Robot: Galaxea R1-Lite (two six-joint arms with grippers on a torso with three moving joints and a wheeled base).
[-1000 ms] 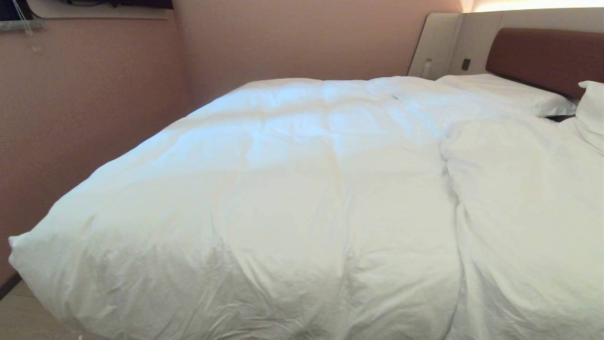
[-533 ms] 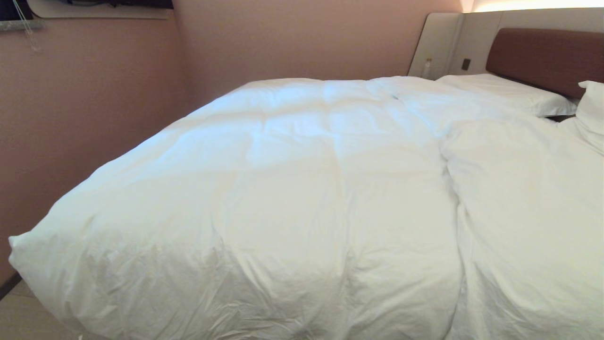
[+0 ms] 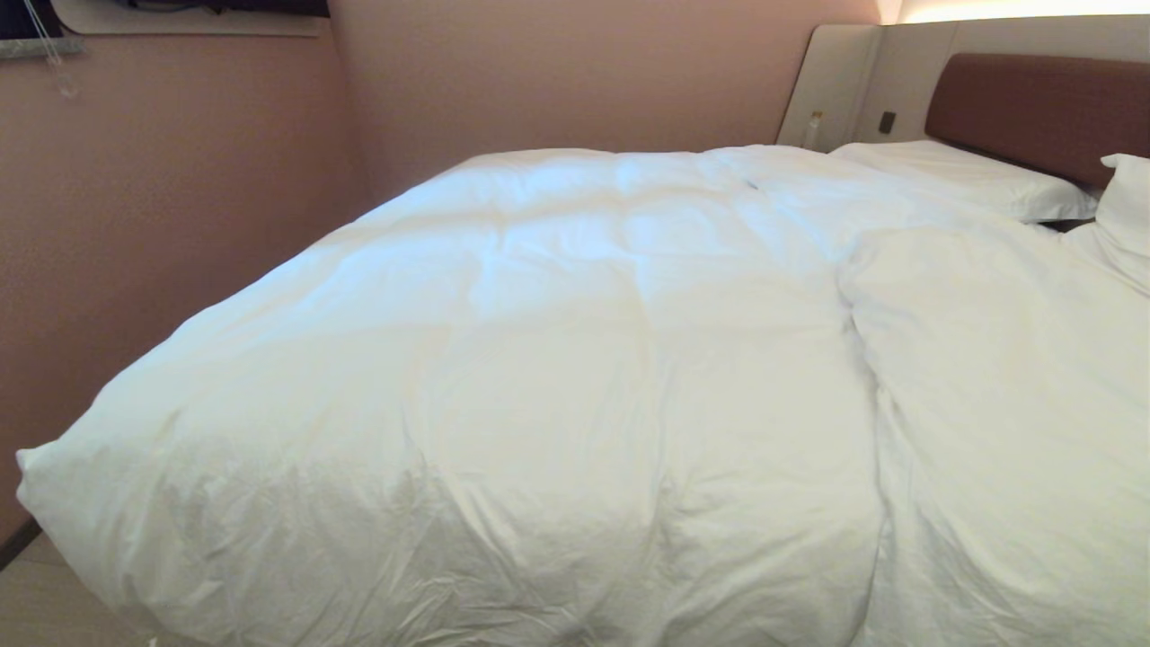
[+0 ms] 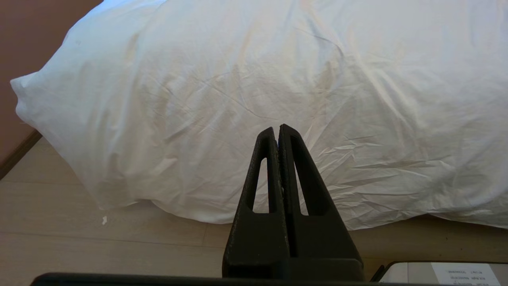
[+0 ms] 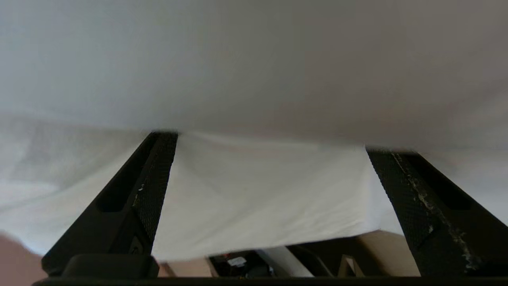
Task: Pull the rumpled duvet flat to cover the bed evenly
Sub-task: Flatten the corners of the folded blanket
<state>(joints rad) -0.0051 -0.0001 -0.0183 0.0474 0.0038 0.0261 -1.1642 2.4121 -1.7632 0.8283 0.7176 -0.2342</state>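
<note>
Head view: the duvet (image 3: 539, 377), white, quilted and creased, covers nearly the whole bed, whose brown padded headboard (image 3: 1042, 108) lies toward 2 o'clock. A deep fold (image 3: 858, 359) runs from the duvet's middle toward 5 o'clock, and the part to its right sits bunched higher. One pillow (image 3: 961, 175) lies flat below the headboard; a second pillow (image 3: 1125, 216) stands at 3 o'clock. The duvet's near-left corner (image 3: 36, 467) overhangs at 8 o'clock beside the pink wall (image 3: 162, 198).

Left wrist view: the left gripper (image 4: 279, 129), fingers pressed together with nothing between them, hangs above the pale wood floor (image 4: 59, 246), pointing at the duvet's overhanging edge and apart from it.

Right wrist view: the right gripper (image 5: 270, 143) has its fingers (image 5: 154, 186) spread wide, their tips hidden under white duvet fabric that fills the gap; no grip is closed on it.
</note>
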